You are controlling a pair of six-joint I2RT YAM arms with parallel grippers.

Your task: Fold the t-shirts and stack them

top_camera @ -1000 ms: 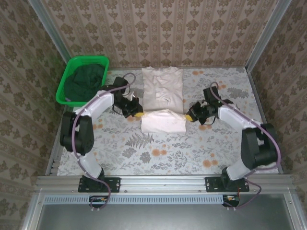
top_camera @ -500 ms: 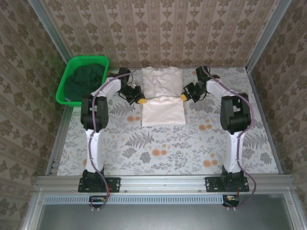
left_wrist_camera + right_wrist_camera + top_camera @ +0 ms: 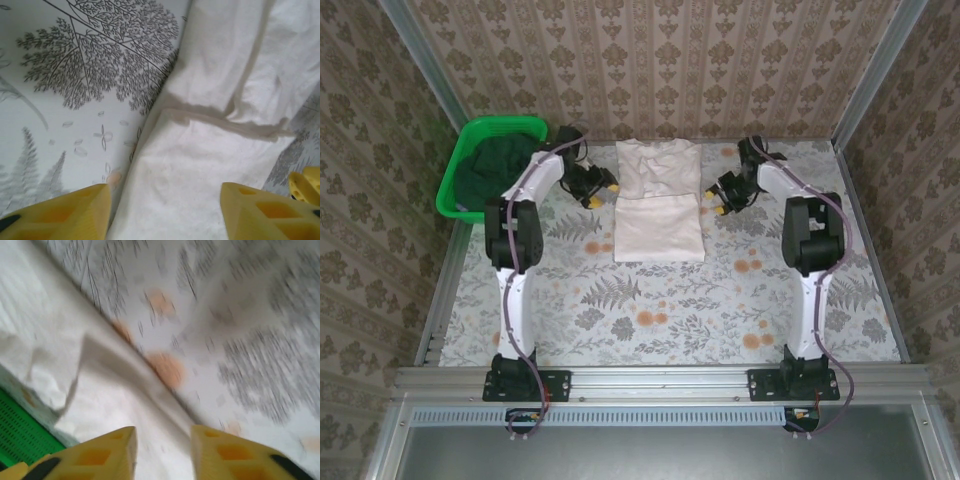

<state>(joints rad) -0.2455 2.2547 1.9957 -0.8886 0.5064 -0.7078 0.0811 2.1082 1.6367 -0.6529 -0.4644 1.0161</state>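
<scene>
The pale cream-pink t-shirt [image 3: 660,215] lies folded in a narrow rectangle at the back middle of the table, its near half doubled up onto the far half. My left gripper [image 3: 599,194] stands open just off its left edge; in the left wrist view the yellow fingers [image 3: 75,212] straddle the cloth [image 3: 200,165] without pinching it. At the shirt's right edge my right gripper [image 3: 718,204] is open too, its fingertips [image 3: 227,450] apart over the cloth [image 3: 100,390]. The dark green t-shirt [image 3: 495,165] sits crumpled in the basket.
A bright green plastic basket [image 3: 450,192] stands at the back left corner, close to the left arm. The patterned walls close off the back and both sides. The flowered tablecloth [image 3: 660,310] stretches from the shirt to the arm bases.
Both grippers carried the shirt's near edge toward the back, laying it over the far half. They then opened, let go of the cloth and drew slightly outward.
</scene>
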